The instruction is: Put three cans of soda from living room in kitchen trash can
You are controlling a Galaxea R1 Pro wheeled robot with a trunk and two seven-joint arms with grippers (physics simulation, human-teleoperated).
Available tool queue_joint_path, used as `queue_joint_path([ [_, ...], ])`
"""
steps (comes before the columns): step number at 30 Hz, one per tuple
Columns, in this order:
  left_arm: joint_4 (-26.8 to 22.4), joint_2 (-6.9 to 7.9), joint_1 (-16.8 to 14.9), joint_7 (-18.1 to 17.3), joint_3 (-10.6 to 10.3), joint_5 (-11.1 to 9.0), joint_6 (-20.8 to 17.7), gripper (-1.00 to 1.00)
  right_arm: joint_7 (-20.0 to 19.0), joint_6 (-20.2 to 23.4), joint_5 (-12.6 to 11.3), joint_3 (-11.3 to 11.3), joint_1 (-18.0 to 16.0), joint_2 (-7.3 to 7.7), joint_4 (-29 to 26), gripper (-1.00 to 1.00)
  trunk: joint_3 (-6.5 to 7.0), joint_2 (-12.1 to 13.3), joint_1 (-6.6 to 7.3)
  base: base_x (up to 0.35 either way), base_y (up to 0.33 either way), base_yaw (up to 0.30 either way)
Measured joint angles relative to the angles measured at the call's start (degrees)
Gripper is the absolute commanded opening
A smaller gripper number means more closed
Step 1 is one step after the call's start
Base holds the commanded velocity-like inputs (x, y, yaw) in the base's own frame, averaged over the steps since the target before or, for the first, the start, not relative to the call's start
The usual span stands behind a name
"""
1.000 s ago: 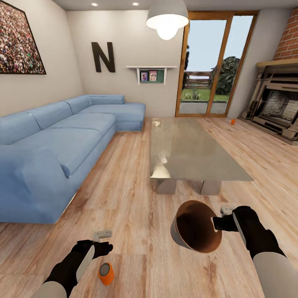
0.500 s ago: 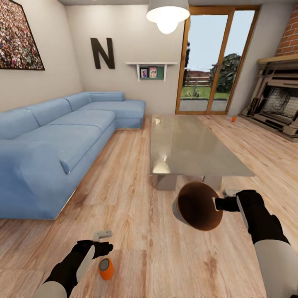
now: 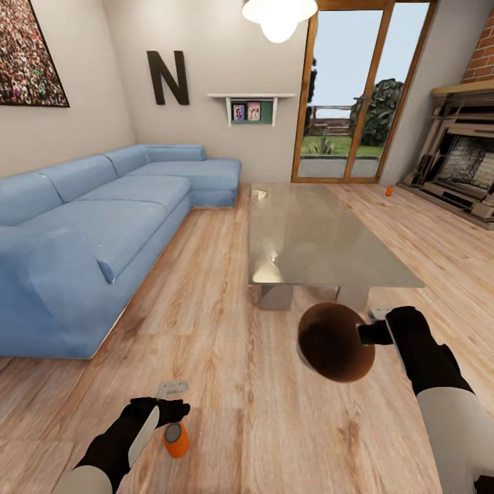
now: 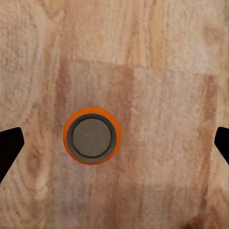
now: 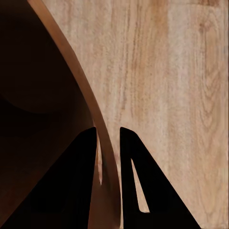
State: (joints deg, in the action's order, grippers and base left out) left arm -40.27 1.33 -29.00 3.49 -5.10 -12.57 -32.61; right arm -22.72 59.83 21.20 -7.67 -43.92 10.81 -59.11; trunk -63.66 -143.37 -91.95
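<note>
Under the left pincer (image 4: pixel 114 140), spread wide, stands an orange soda can (image 4: pixel 91 136); right pincer (image 5: pixel 109 143) clamps the trash can's rim (image 5: pixel 78 81).

An orange soda can (image 3: pixel 175 440) stands upright on the floor; another (image 3: pixel 388 191) near the fireplace; the brown-lined trash can (image 3: pixel 335 342) tilts.

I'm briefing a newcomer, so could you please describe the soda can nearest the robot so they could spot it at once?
Start at the blue sofa and come down the wood floor to the left gripper. The orange can stands upright below it, grey-topped, unlike the far can by the fireplace.
</note>
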Motion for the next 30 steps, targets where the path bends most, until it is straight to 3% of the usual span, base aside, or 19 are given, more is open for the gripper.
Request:
queue_joint_path([
  [10, 0.00, 0.00, 0.00, 0.00, 0.00, 0.00, 0.00, 1.00, -0.04, 0.08, 6.39, 0.00, 0.00, 0.00, 0.00, -1.00, 0.00, 0.00, 0.00, 0.000, 0.000, 0.000],
  [15, 0.01, 0.04, -0.02, -0.01, 0.09, 0.00, 0.00, 1.00, -0.05, 0.11, 7.93, -0.12, 0.00, 0.07, -0.03, -1.00, 0.00, 0.00, 0.00, 0.000, 0.000, 0.000],
  [24, -0.01, -0.77, 0.00, 0.03, 0.01, 0.17, 0.00, 1.00, -0.08, 0.14, 9.52, 2.87, 0.50, 0.09, 0.57, -1.00, 0.00, 0.00, 0.00, 0.000, 0.000, 0.000],
  [25, -0.01, -0.77, 0.00, 0.03, 0.01, 0.17, 0.00, 1.00, -0.07, 0.01, 9.22, 3.48, 0.50, 0.10, 0.56, -1.00, 0.00, 0.00, 0.00, 0.000, 0.000, 0.000],
  [27, 0.00, -0.79, 0.00, 0.03, 0.01, 0.17, 0.00, 1.00, -0.07, -0.02, 6.02, 3.57, 0.51, 0.14, 0.57, -1.00, 0.00, 0.00, 0.00, 0.000, 0.000, 0.000],
  [29, 0.00, -0.80, 0.00, 0.03, 0.01, 0.17, -0.01, 1.00, -0.03, -0.16, -0.09, 3.59, 0.52, 0.14, 0.58, -1.00, 0.00, 0.00, 0.00, 0.000, 0.000, 0.000],
  [30, 0.00, -0.80, 0.00, 0.01, 0.01, 0.17, 0.00, 1.00, 0.12, -0.28, -5.01, 3.59, 0.52, 0.16, 0.58, -1.00, 0.00, 0.00, 0.00, 0.000, 0.000, 0.000],
])
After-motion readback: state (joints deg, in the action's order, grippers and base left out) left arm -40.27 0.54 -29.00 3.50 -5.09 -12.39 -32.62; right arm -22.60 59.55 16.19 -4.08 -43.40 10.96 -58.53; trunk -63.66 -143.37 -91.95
